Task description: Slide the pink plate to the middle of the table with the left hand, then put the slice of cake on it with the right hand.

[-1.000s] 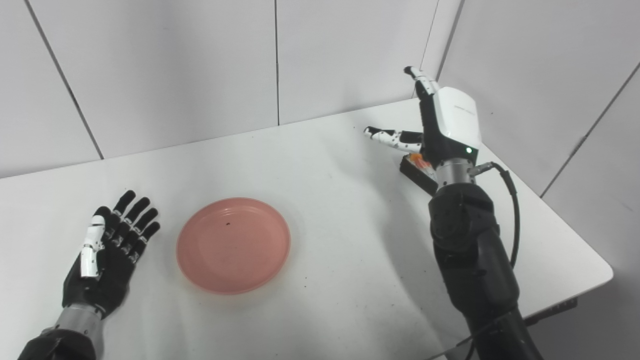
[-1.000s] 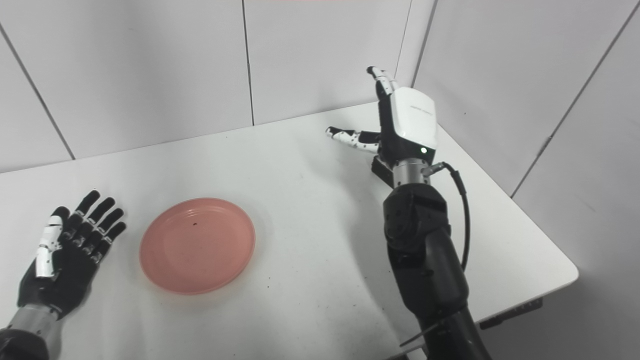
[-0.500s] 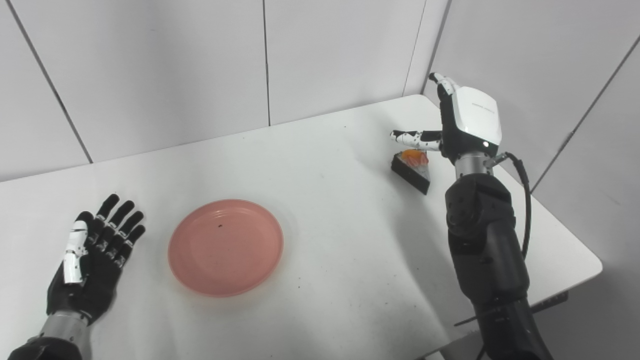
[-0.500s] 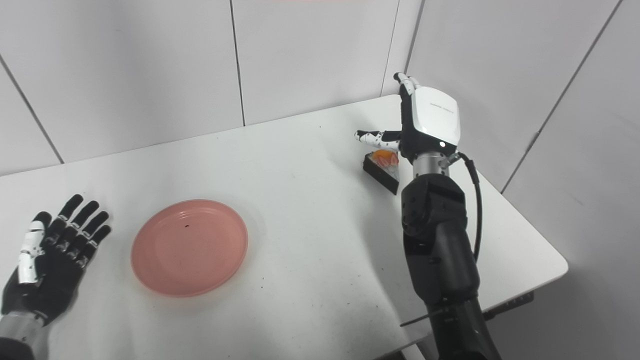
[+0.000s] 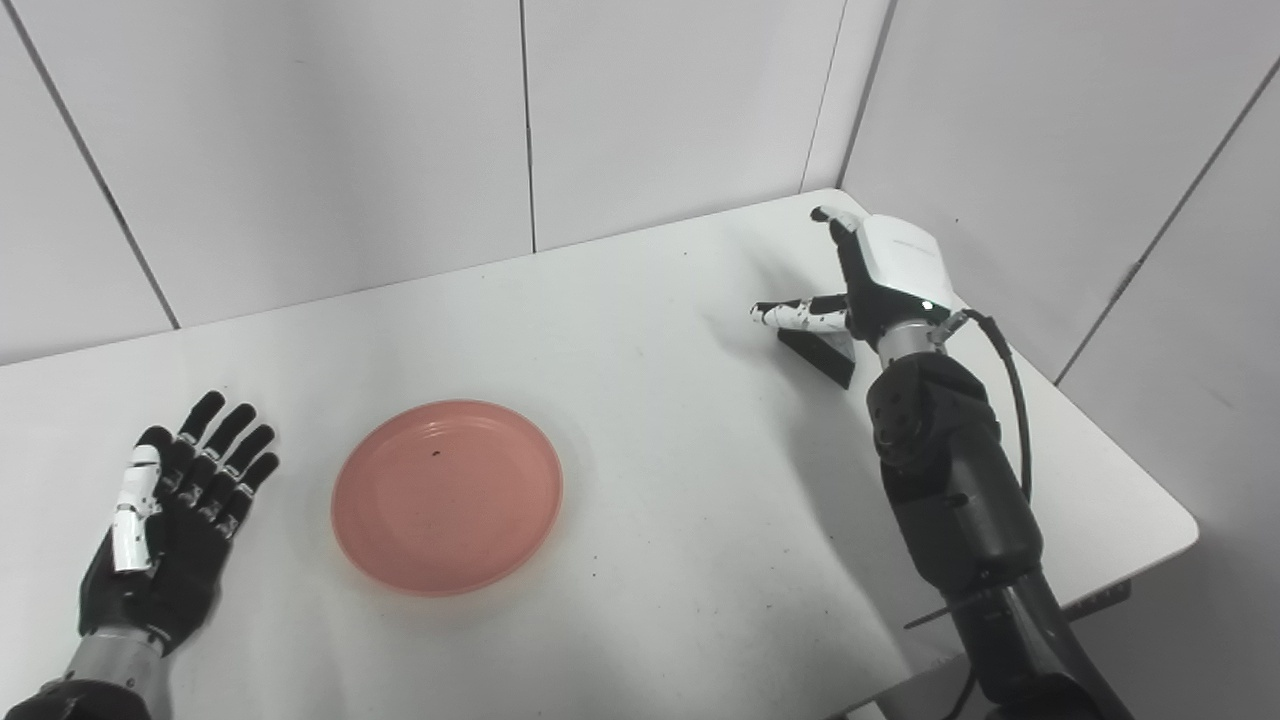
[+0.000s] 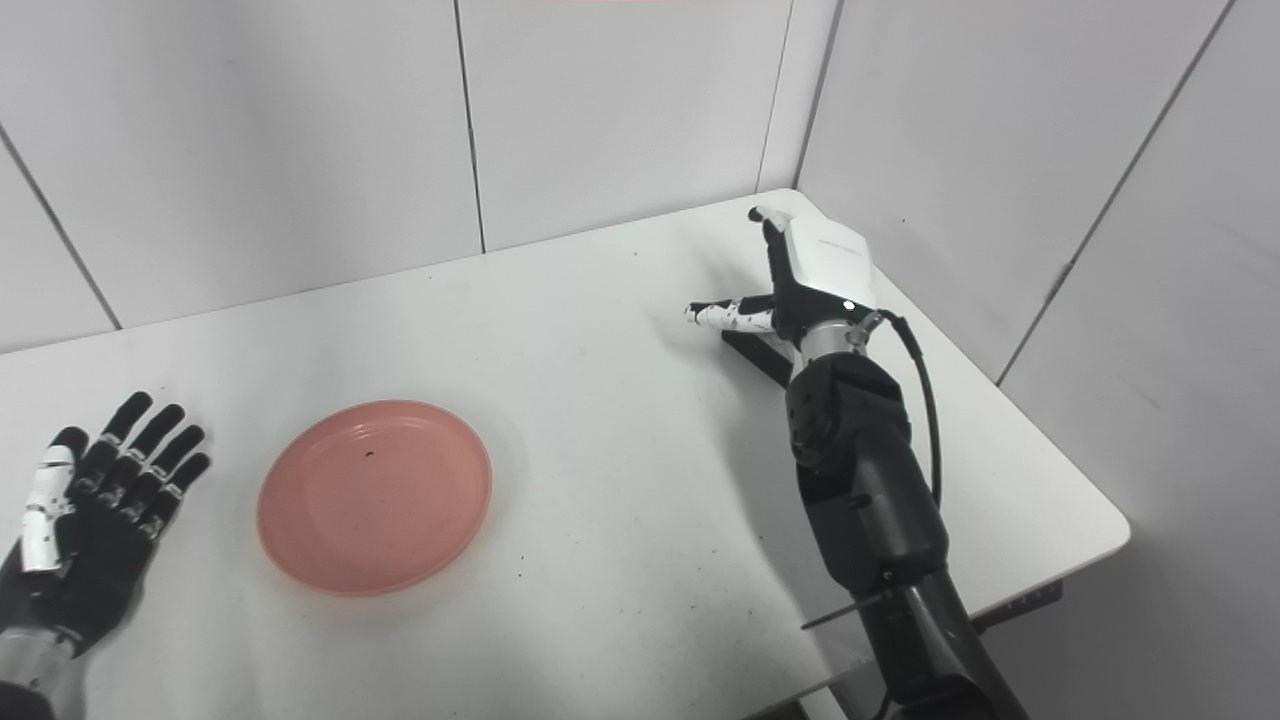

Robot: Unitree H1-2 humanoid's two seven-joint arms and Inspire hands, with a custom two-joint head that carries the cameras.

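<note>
The round pink plate (image 5: pixel 447 496) lies flat on the white table (image 5: pixel 650 450), left of its middle. My left hand (image 5: pixel 165 530) rests palm up and open at the table's left edge, a short way from the plate. The dark slice of cake (image 5: pixel 822 352) sits at the far right; its top is hidden. My right hand (image 5: pixel 880 285) is low over the cake and open, thumb stretched left across it, fingers reaching beyond it. I cannot tell whether it touches the cake.
White panel walls (image 5: pixel 650 100) close the back and the right side, meeting in a corner just behind the cake. The table's right edge (image 5: pixel 1190 525) runs close past my right forearm (image 5: pixel 950 480).
My right hand has dropped down onto the cake and now covers its orange top. The view has shifted a little. The plate and my left hand have stayed in place.
</note>
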